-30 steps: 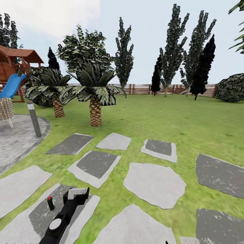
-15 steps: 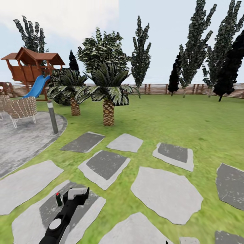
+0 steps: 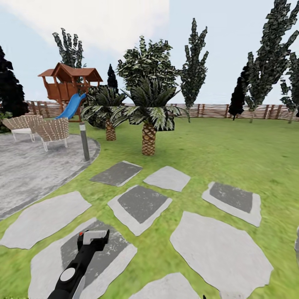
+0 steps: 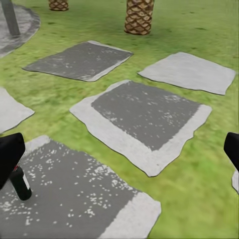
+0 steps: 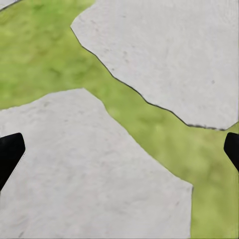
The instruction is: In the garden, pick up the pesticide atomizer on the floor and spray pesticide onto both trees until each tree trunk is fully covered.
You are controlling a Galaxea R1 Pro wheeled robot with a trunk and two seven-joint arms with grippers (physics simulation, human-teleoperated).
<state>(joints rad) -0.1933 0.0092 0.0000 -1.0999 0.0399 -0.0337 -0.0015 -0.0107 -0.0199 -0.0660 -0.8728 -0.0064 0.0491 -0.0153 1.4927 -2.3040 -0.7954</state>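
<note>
Approach step, nothing grasped: left gripper (image 4: 119, 149) spread wide just beside pesticide atomizer (image 4: 21, 183) on dark paving slab (image 4: 74, 199). Right gripper (image 5: 119, 149) likewise spread, empty. Next, centring over atomizer, then closing.

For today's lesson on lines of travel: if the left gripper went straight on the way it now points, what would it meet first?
Probably the dark paving slab straight ahead of the left gripper; nothing stands between its open fingers. The small sprayer sits off to one side, by a fingertip.

left arm (image 3: 74, 268): glossy black | white wrist block | grey disc
</note>
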